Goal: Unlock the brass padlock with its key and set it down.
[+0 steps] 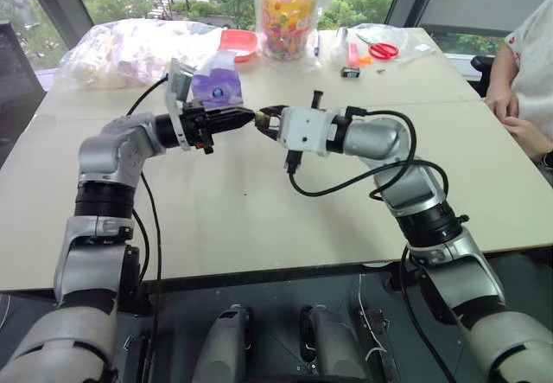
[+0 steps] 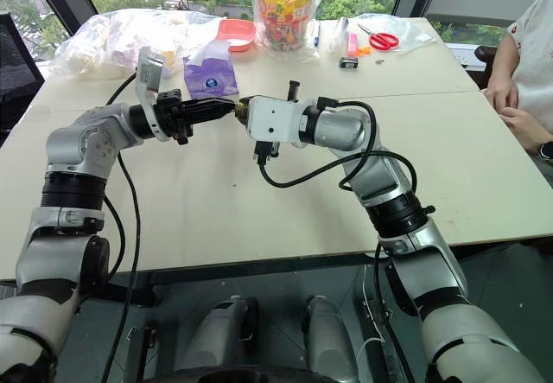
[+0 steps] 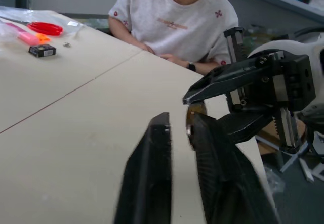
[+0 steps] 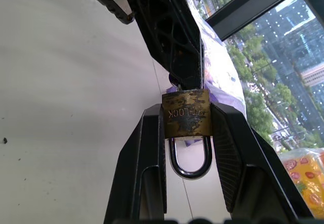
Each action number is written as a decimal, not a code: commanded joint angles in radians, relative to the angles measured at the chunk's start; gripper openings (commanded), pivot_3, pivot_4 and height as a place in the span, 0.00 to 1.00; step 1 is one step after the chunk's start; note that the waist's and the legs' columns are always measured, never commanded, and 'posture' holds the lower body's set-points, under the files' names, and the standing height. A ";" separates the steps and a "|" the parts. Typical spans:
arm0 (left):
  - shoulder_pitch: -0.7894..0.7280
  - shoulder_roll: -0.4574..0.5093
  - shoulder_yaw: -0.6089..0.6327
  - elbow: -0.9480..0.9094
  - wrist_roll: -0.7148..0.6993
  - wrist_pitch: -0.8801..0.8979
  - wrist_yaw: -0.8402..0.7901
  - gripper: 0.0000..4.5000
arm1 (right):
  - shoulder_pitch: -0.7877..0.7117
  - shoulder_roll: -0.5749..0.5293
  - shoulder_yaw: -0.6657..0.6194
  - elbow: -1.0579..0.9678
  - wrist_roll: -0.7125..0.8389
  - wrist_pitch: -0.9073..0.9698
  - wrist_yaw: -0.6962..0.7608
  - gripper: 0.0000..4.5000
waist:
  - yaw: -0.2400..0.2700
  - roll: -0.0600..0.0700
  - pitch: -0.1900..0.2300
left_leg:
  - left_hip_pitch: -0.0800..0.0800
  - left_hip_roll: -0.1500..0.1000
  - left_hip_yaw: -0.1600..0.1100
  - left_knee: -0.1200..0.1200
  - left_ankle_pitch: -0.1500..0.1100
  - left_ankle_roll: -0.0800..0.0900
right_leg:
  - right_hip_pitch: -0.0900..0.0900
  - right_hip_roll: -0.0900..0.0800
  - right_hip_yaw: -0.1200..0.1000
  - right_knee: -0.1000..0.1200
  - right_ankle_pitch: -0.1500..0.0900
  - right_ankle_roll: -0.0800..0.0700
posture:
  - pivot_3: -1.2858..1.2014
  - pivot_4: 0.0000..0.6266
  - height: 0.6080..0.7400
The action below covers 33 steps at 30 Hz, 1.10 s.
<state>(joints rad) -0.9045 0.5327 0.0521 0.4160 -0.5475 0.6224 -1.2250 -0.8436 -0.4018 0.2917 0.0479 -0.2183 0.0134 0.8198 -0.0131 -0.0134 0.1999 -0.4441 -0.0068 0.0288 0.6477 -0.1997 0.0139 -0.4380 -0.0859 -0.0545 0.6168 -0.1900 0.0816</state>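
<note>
Brass padlock [image 4: 186,114] between level, tip-to-tip end effectors.

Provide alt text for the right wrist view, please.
The right gripper clamps the brass padlock by its sides above the table, shackle toward the camera. The left gripper meets the padlock's far end.

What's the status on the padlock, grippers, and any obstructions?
Right gripper shut on brass padlock, shackle closed. Left gripper closing at the padlock's keyway end; key itself not visible. Both held above the table, nothing in the way.
</note>
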 commanded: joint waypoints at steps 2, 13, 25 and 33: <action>0.006 0.020 -0.016 -0.066 0.002 0.009 -0.034 0.00 | -0.017 0.003 -0.010 -0.057 0.021 0.002 -0.002 0.15 | 0.000 0.000 0.000 | 0.000 0.000 0.000 0.000 0.000 0.000 | 0.000 0.000 0.000 0.000 0.000 -0.001 | 0.52 0.24 1.00; 0.060 0.045 -0.093 -0.106 0.167 -0.244 -0.029 0.00 | -0.020 0.019 -0.029 -0.065 0.073 0.088 0.011 0.15 | 0.002 0.000 0.000 | 0.000 0.000 0.000 0.000 0.000 0.000 | 0.000 0.000 0.000 0.000 -0.001 -0.002 | 0.52 0.24 1.00; 0.078 0.034 -0.123 -0.080 0.298 -0.599 -0.038 0.00 | -0.038 0.033 -0.061 -0.088 0.196 0.234 0.020 0.15 | 0.002 0.000 0.000 | 0.000 0.000 0.000 0.000 0.000 0.000 | -0.001 -0.001 0.000 -0.001 -0.001 -0.002 | 0.52 0.24 1.00; 0.013 0.035 -0.097 -0.014 0.224 -0.299 -0.027 0.00 | -0.052 -0.001 -0.024 -0.088 0.144 0.158 -0.004 0.15 | 0.005 0.000 0.000 | -0.001 0.000 0.000 0.001 0.000 0.000 | 0.000 0.000 -0.001 0.000 -0.001 -0.002 | 0.52 0.24 1.00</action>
<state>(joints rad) -0.8810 0.5630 -0.0470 0.3788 -0.3023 0.2042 -1.2593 -0.8403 -0.3944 0.2982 0.0327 -0.0620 0.2438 0.8439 -0.0078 -0.0134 0.1999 -0.4453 -0.0068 0.0291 0.6486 -0.1998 0.0142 -0.4382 -0.0861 -0.0550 0.6161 -0.1907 0.0800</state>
